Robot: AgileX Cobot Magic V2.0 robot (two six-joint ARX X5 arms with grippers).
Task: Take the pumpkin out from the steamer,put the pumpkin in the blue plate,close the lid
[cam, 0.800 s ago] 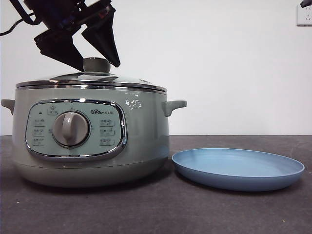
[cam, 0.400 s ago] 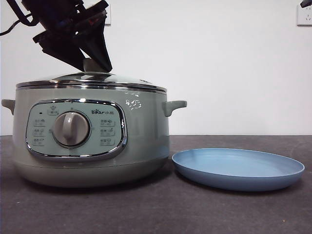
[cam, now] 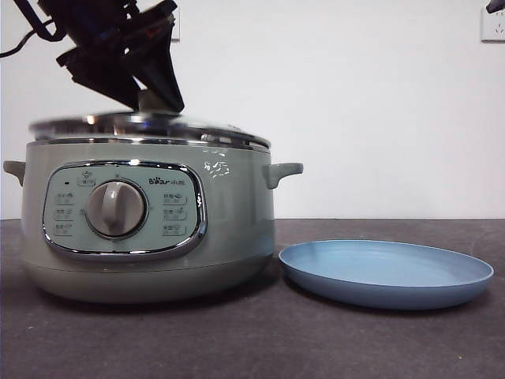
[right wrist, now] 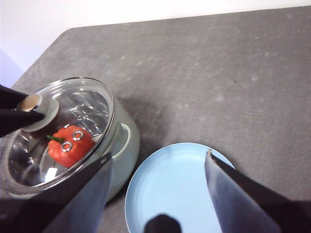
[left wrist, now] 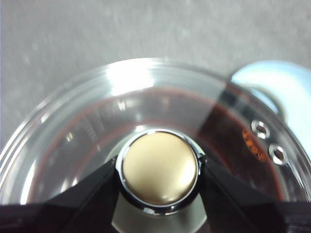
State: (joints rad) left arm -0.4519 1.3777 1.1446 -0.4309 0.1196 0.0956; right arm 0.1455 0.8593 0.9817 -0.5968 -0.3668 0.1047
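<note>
Opening step: my left gripper (left wrist: 158, 170) is clenched on the tan-topped knob (left wrist: 158, 166) of the round glass dome lid with the chrome rim (cam: 150, 126), one black jaw pressed against each side of the knob's chrome collar. In the front view the lid looks tipped, its edge on the control-panel side riding a little above the rim of the large pale sage-green electric steamer (cam: 150, 229), so I judge the lift is just starting and the lid is not yet clear.

The small orange-red ribbed pumpkin with the green stem (right wrist: 68, 145) sits inside the pot, visible through the glass, under the lid and off to one side of the claw that holds the knob.

My right gripper (right wrist: 158, 170) hangs high with its jaws spread and nothing between them, above the shallow round light-blue plate (right wrist: 170, 189), which lies just beside the steamer on the dark grey table (right wrist: 218, 73).

Next, as I read it, I need to carry the lid straight up and off to one side, keeping it level so the rim does not catch, then send the free claw down into the pot for the pumpkin.
</note>
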